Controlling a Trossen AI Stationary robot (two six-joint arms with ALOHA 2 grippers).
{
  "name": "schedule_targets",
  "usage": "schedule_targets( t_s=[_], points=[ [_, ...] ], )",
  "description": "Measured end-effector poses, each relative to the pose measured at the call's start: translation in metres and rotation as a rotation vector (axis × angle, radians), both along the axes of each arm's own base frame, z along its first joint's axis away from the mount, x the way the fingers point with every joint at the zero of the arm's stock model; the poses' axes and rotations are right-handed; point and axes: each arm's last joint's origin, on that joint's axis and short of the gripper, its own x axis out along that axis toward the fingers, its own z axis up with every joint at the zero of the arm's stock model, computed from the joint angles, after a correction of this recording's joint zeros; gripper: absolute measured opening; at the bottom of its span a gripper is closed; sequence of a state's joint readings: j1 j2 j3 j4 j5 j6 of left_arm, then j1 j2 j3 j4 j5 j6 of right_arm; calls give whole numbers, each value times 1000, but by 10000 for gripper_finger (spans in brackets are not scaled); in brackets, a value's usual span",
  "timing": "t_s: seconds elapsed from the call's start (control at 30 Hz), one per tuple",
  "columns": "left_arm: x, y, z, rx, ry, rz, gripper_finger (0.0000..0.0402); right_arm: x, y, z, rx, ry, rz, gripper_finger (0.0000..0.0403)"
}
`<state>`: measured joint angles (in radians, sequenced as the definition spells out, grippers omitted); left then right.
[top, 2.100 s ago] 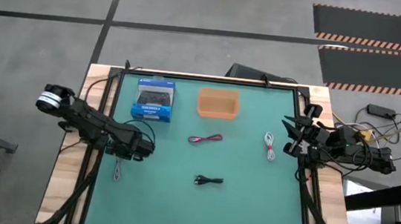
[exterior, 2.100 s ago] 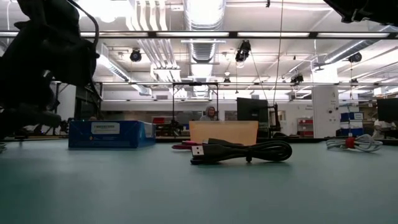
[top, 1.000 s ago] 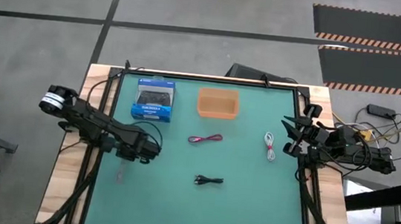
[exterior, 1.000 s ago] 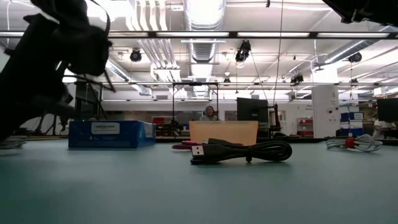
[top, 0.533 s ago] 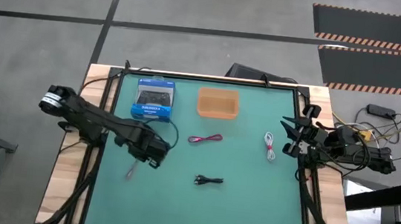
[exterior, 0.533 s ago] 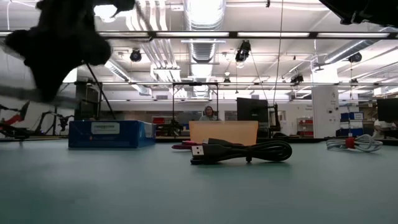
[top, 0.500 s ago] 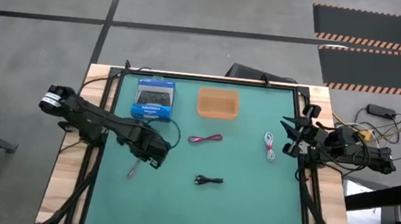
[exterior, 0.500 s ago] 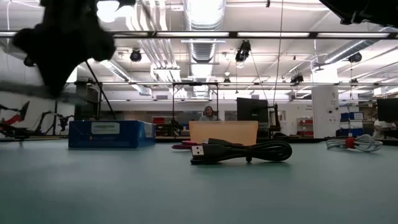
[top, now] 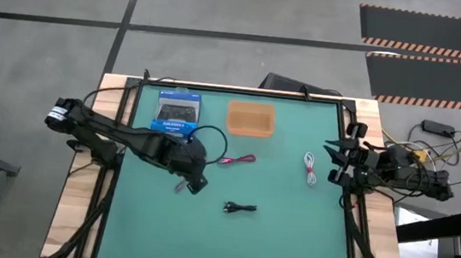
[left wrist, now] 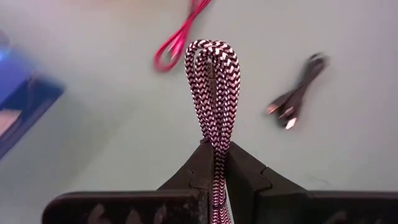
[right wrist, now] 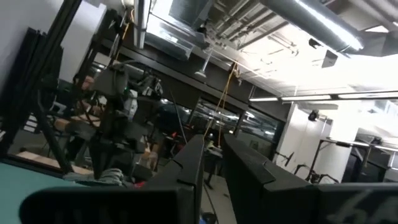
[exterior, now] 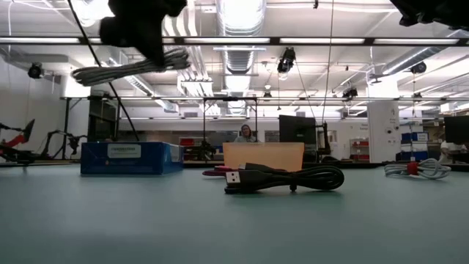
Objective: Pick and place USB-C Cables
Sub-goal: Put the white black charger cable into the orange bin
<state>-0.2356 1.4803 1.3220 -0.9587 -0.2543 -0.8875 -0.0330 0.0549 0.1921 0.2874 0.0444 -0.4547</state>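
Note:
My left gripper [top: 193, 179] hangs over the middle left of the green mat, shut on a grey braided USB-C cable bundle [left wrist: 213, 81] that floats high above the table [exterior: 132, 67]. A red-pink cable [top: 237, 160] lies just beyond it. A black cable [top: 240, 207] lies nearer the front [exterior: 286, 178]. A white cable [top: 310, 167] rests flat near the right edge. Right beside it, my right gripper [top: 334, 160] waits with a narrow gap between its fingers [right wrist: 189, 171] and nothing in it. My left gripper pinches the grey bundle between its two fingers [left wrist: 245, 177], taking several strands together a little back from the looped end [left wrist: 213, 146]. The loop sticks out past the fingertips. The bundle is lifted clear of the table and lies roughly level in the low view.
A blue box [top: 176, 113] and an orange tray [top: 250, 118] stand at the far side of the mat. Bare mat [top: 287, 247] stretches along the front. A person sits far off in the room behind the tray.
My left gripper has swung from the table's left edge toward the middle, carrying the grey cable. The bundle, low by the mat a second ago, has risen well above the table.

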Motion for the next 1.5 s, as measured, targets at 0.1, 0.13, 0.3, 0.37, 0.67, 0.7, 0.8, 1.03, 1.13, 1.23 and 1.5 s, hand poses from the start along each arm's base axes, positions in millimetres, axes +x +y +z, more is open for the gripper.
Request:
schedule_targets(
  t_s=[0.1,0.13,0.3,0.37,0.67,0.7,0.8,1.03,1.13,1.23,1.5],
  points=[
    [7,-1,5,32,-65,-49,8,-5,0,1,1,-30,1,35],
    [9,-1,7,39,-82,-65,8,-8,0,3,0,-42,1,33],
    [15,2,13,59,-149,-86,8,-5,0,0,-6,-21,-3,27],
    [18,5,15,61,-172,-78,8,-5,0,0,-8,-13,-3,27],
    [22,22,17,73,-194,-32,8,-9,0,6,-40,-43,-19,27],
    [23,24,18,76,-206,-31,8,-10,0,7,-40,-47,-19,27],
    [29,30,22,87,-270,-28,8,-12,0,11,-25,-57,-27,27],
    [43,44,37,169,-447,-75,8,-14,0,16,-18,-69,-29,27],
    [48,52,45,222,-522,-92,8,-14,0,15,-18,-63,-30,27],
    [52,61,51,289,-578,-112,8,-14,0,15,-23,-64,-32,27],
    [72,85,47,434,-652,-153,8,-17,0,22,-17,-61,-30,27]
  ],
)
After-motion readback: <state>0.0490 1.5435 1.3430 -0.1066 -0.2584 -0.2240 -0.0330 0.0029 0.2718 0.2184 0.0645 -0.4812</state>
